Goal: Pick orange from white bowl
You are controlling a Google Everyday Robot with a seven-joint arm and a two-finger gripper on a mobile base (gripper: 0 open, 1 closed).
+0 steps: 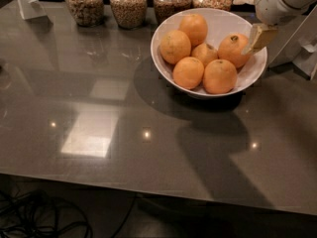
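The white bowl (250,76) stands on the dark table at the back right and holds several oranges. The orange (232,51) with a dark stem spot on top lies at the bowl's right side. My gripper (259,35) hangs from the white arm at the top right. It is over the bowl's right rim, right beside that orange and slightly above it. It holds nothing that I can see.
Several glass jars of grain (128,5) stand in a row behind the bowl. A white stand (27,1) is at the back left. A white object (301,39) sits right of the bowl. Cables (34,222) lie on the floor below the table's front edge.
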